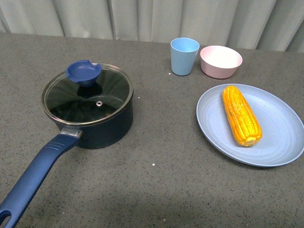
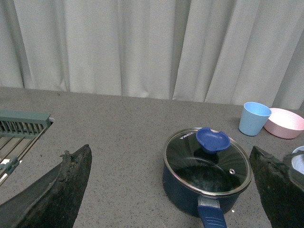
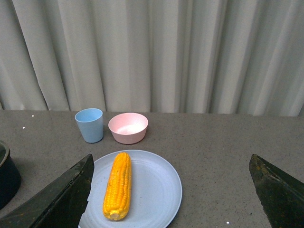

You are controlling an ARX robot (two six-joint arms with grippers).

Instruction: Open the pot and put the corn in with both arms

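Pot (image 1: 110,127): navy, glass-lidded, blue-handled.

Dark navy round metal saucepan (image 1: 107,133) bears its glass lid (image 1: 90,97) on top; right of the saucepan, yellow corn cob (image 1: 241,115) lies on pale blue round plate (image 1: 280,130); behind and right of the saucepan stand light blue plastic cup (image 1: 184,56), then pink round bowl (image 1: 221,61) further right.

staged kitchen mock-up, grey countertop (image 1: 161,142), curtain backdrop (image 1: 142,19)

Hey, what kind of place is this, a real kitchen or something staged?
Likely a staged kitchen-style test table rather than a working kitchen: a bare grey speckled table backed by pale curtains, set with a lidded pot and corn on a blue plate.
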